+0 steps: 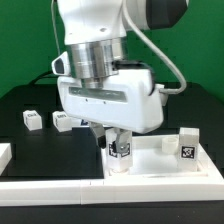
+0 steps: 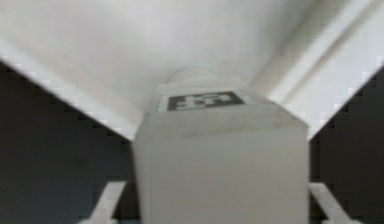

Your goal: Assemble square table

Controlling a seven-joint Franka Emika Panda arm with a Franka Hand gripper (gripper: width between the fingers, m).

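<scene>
The white arm (image 1: 100,60) is filling the middle of the exterior view, reaching down over the black surface (image 1: 40,145). The slab (image 1: 160,166) is lying flat on that surface, toward the exterior view's right, with its raised rim facing up. A white rail (image 1: 50,186) is running along the near edge of the surface, just beside the slab's near side.

The claw (image 1: 118,138) is gripping the held leg (image 1: 121,152) between its closed fingers, keeping it upright with its tag facing the camera. This leg is sitting at the slab's corner on the exterior view's left; whether it is touching the slab or entering a socket cannot be told. In the wrist view the held leg (image 2: 215,150) is running up the middle, its tagged end pointing at the white rim walls that meet behind it, and a pale finger (image 2: 111,203) is showing at its side.

A second leg (image 1: 187,145) is standing upright on the slab near its right end. Two loose legs (image 1: 33,120) (image 1: 62,120) are resting on the black surface, near each other and well apart from the slab.
</scene>
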